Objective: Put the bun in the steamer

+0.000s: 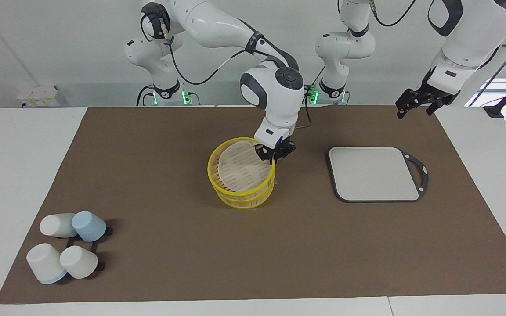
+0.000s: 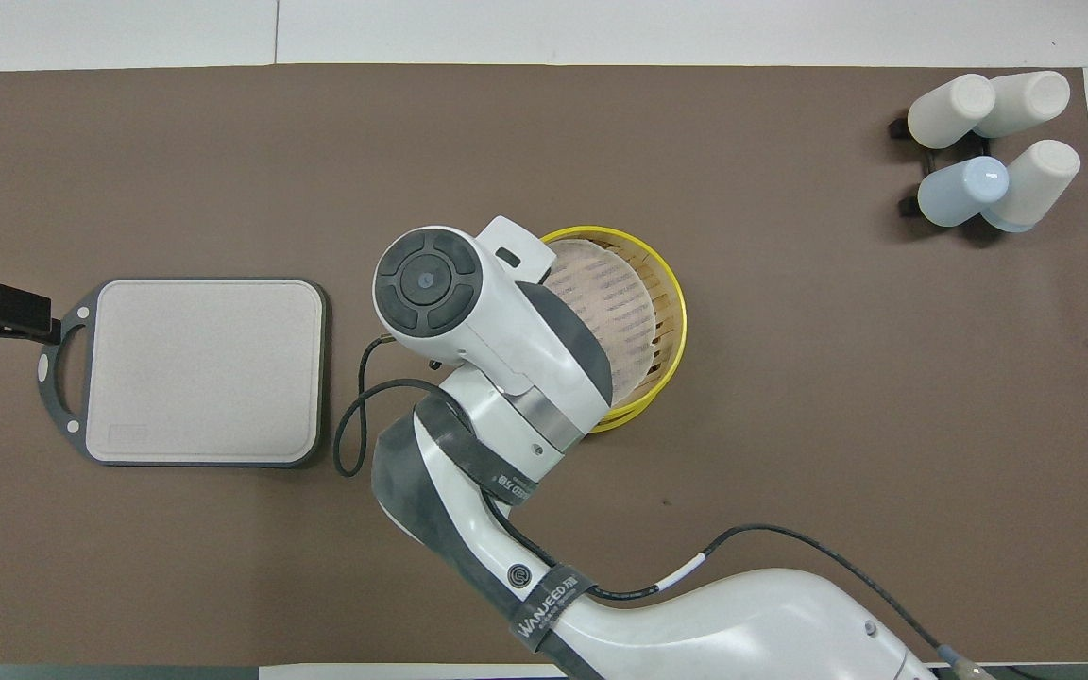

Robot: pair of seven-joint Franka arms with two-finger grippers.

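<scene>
The steamer (image 1: pixel 244 194) is a round bamboo basket with yellow rims in the middle of the brown mat; it also shows in the overhead view (image 2: pixel 674 293). Its pale liner lies tilted in the top tier, raised on the side toward the grey board. My right gripper (image 1: pixel 274 156) is at that raised edge and is shut on the basket's yellow rim. In the overhead view the right wrist hides the gripper and part of the liner (image 2: pixel 612 304). My left gripper (image 1: pixel 414 106) is open and empty and waits in the air over the mat's edge at the left arm's end. The bun is out of view.
A flat grey board (image 1: pixel 374 173) with a black handled frame lies beside the steamer toward the left arm's end (image 2: pixel 204 368). Several pale and blue cups (image 1: pixel 66 250) lie on a black rack at the mat's corner farthest from the robots, at the right arm's end (image 2: pixel 993 142).
</scene>
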